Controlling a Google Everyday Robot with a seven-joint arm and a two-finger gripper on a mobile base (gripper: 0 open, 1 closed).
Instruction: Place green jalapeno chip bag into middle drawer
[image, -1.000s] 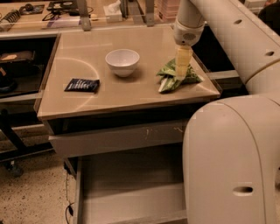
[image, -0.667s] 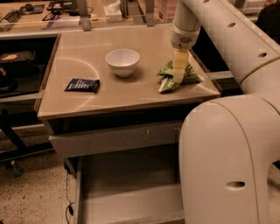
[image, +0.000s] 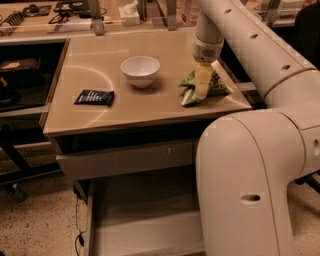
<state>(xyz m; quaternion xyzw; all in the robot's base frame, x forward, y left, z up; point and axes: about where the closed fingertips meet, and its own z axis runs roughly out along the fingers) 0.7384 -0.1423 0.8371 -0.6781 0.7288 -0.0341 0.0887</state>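
Observation:
The green jalapeno chip bag (image: 216, 84) lies crinkled on the right side of the tan tabletop (image: 100, 60), near its right edge. My gripper (image: 202, 91) points straight down from above and sits on the middle of the bag, covering part of it. The middle drawer (image: 145, 210) is pulled out below the table's front, a deep grey-beige tray with nothing visible in it; my white arm housing hides its right part.
A white bowl (image: 140, 70) stands left of the bag. A flat dark packet (image: 94, 97) lies at the table's left. A drawer front with pale scratches (image: 125, 159) sits above the open drawer. Shelves with clutter run along the back and left.
My gripper has come down a little and shifted slightly left onto the bag. The bag, bowl and packet have not moved.

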